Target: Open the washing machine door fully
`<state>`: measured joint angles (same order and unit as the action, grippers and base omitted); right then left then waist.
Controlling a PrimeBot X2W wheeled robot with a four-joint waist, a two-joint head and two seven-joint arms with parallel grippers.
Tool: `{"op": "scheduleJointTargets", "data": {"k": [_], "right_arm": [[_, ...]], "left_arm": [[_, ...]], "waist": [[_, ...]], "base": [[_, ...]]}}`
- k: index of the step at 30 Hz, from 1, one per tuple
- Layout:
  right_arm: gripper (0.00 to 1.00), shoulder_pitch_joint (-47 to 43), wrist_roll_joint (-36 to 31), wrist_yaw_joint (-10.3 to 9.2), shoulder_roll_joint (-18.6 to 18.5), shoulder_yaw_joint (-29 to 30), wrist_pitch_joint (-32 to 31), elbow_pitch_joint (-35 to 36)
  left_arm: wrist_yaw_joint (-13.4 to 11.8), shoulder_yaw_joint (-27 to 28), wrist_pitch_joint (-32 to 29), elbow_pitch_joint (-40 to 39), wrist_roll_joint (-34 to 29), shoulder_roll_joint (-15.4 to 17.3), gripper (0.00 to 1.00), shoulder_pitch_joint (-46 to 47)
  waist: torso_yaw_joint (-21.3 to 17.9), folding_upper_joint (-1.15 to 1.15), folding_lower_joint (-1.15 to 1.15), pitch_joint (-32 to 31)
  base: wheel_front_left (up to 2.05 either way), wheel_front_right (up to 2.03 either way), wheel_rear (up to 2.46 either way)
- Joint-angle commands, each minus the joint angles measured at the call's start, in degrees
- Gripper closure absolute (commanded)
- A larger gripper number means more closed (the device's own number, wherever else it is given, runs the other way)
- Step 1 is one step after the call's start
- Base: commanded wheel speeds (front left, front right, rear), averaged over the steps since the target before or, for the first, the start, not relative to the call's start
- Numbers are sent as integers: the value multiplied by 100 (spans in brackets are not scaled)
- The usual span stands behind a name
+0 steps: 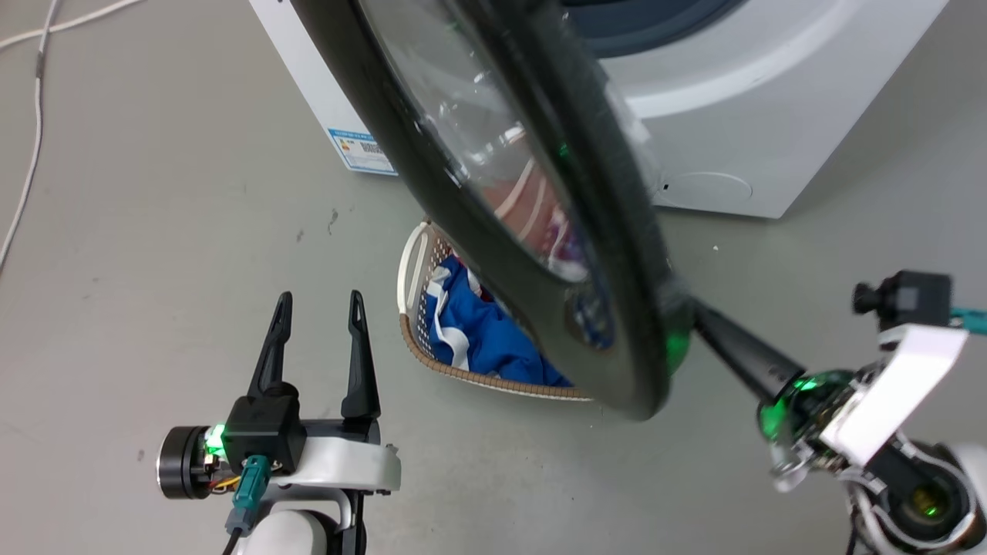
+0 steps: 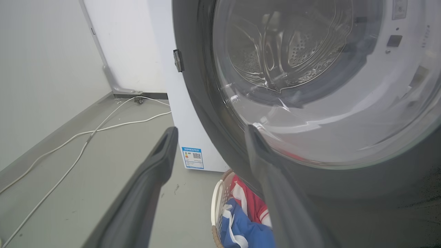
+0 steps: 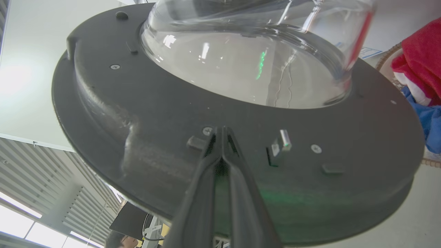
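Door [image 1: 617, 254] hung part-open across frame centre, washing machine [image 1: 740, 116] upper right; my right gripper [image 3: 222, 132], fingers pinched together, tips against its inner rim, my left gripper [image 1: 320, 304] spread at lower left; the tips could skid off the plastic.

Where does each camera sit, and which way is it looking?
Head view: from the head, down at the washing machine door, laundry basket, floor; left gripper and right gripper show.
Left wrist view: on that wrist, along its spread fingers at the door's outer glass.
Right wrist view: on that wrist, along its closed fingers at the door's inner side.
Shared: door and basket, all three views.
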<state>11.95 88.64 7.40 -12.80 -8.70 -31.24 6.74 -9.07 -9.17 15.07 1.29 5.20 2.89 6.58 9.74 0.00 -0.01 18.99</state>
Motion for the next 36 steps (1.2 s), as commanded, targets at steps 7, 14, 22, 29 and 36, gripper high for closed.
{"op": "scheduleJointTargets", "data": {"k": [7,14,22,29,36], "right_arm": [[100,-331,-34,17,235,-523,-128,94],[100,-424,-77,16,411,-995,-232,-14],[100,-505,-123,16,553,-1477,-308,-206],[100,-648,-179,16,569,-1601,-76,-289],[0,-886,-389,16,484,-1246,773,-50]], "left_arm": [[52,54,16,35,-86,0,0,-178],[91,77,16,54,-101,0,0,-281],[109,114,16,79,-122,0,0,-368],[121,159,16,115,-137,0,0,-532],[175,235,16,129,-186,0,0,-717]], "waist": [[3,0,1,-303],[56,0,1,-463],[73,0,1,-614],[-16,0,1,-874],[-141,0,1,-1178]], "base": [[0,0,0],[0,0,0],[0,0,0],[0,0,0],[0,0,0]]}}
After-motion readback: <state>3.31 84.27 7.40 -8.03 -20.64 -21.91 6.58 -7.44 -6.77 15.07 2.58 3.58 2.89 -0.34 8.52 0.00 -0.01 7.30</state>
